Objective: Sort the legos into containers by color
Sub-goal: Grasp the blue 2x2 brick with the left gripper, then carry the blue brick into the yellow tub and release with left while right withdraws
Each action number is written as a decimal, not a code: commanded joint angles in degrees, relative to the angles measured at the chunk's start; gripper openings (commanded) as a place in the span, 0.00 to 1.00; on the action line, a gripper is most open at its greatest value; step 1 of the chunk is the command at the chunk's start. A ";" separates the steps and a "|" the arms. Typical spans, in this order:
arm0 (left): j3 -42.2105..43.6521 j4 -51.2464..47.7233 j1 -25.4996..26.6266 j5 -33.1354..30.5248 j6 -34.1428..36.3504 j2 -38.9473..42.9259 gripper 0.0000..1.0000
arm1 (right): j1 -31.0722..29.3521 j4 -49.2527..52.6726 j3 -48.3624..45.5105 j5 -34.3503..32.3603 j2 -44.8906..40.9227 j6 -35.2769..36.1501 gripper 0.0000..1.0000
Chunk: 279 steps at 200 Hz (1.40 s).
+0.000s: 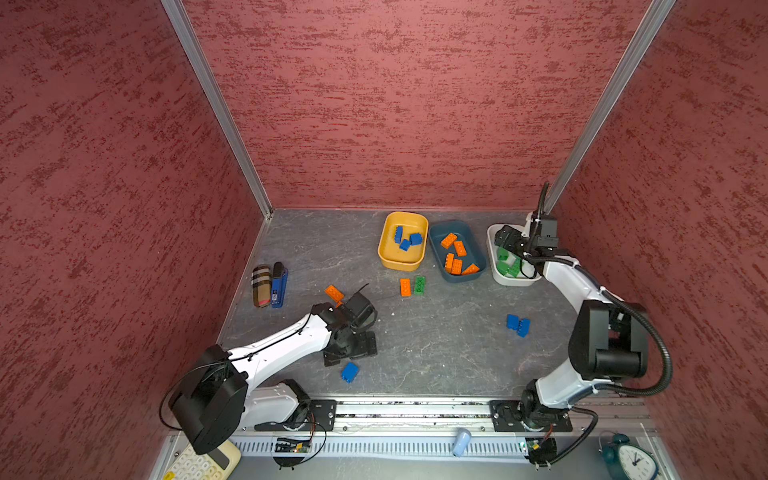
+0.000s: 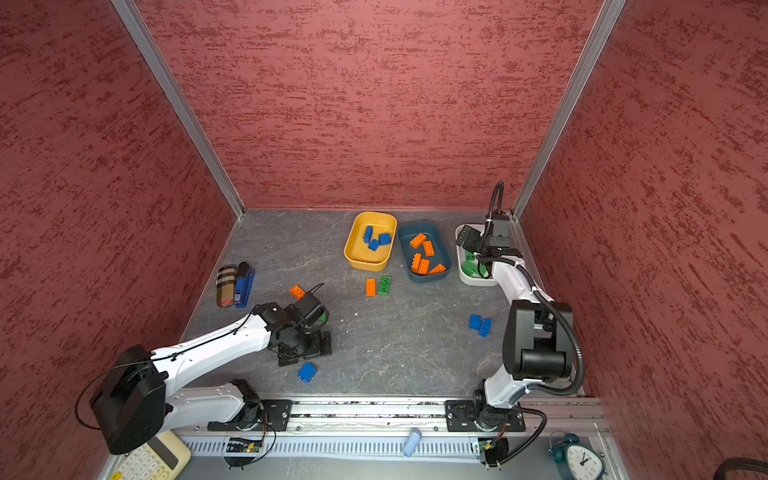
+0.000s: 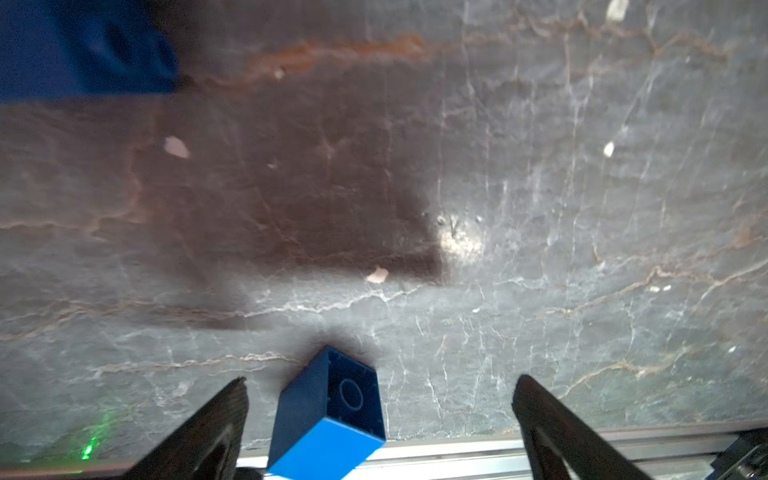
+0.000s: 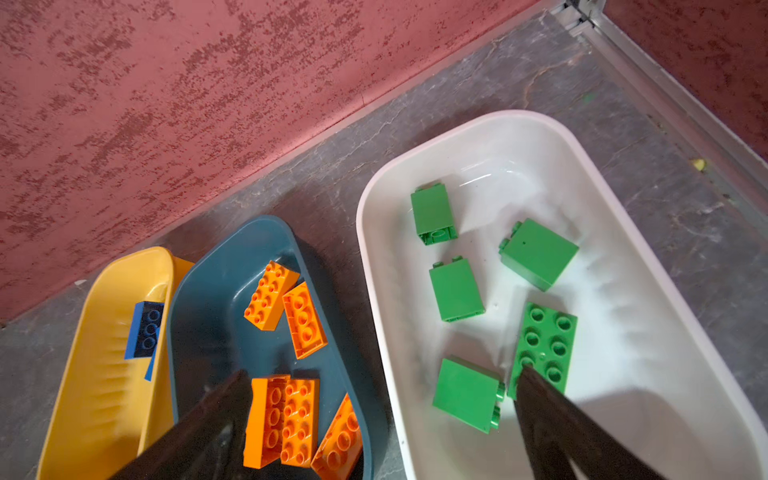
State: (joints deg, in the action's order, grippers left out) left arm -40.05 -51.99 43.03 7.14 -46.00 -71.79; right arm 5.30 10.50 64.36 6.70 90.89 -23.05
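Containers stand in a row at upper centre-right of both top views, each just beside the next: yellow container [image 1: 399, 264], teal container [image 1: 474, 248], white container [image 1: 513, 281]. Right end effector [image 4: 381, 370] hangs above the white container, fingers spread wide, nothing between them: released. In both top views this end effector and its arm cover much of the white container, so only scraps of green show; the right wrist view alone gives the count, five green legos [image 4: 456, 289] lying apart on the tub floor, one long piece studs up, four on their sides. A top view shows three blue legos [image 1: 415, 239] in the yellow container and five orange legos [image 1: 456, 266] in the teal one.

Left end effector [image 3: 381, 377] sits low over the table [image 1: 436, 353] at lower centre-left, fingers wide apart, grasping nothing. Left wrist view shows a blue brick [image 3: 328, 411] between the fingers, on its side, hollow underside towards the camera; contact with either finger cannot be confirmed.

Unsorted, seen only from above: orange brick [image 1: 405, 286] and green brick [image 1: 419, 285] side by side below the yellow container; second orange brick [image 1: 333, 293] just beside the left wrist; blue pair [image 1: 517, 324] touching, at centre-right.

Checked case [image 1: 261, 286] and dark blue item [image 1: 279, 286] lie touching at the table's left edge
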 commanded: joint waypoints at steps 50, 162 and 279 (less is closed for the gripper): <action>1.05 -4.18 9.67 -3.01 -1.30 -4.63 0.76 | -0.81 -3.38 -3.17 0.77 -3.00 -3.21 0.99; -2.71 -3.28 12.70 -13.77 -4.74 -6.76 0.32 | -1.64 -2.64 -5.48 0.06 -6.49 -3.23 0.99; -22.67 15.96 -2.29 -12.43 8.66 -15.71 0.29 | -9.24 -10.12 -17.63 17.60 -17.12 -5.08 0.99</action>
State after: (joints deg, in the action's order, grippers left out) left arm -57.60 -44.25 42.92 -6.57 -41.76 -83.42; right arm -1.06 4.91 47.94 20.05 76.05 -27.46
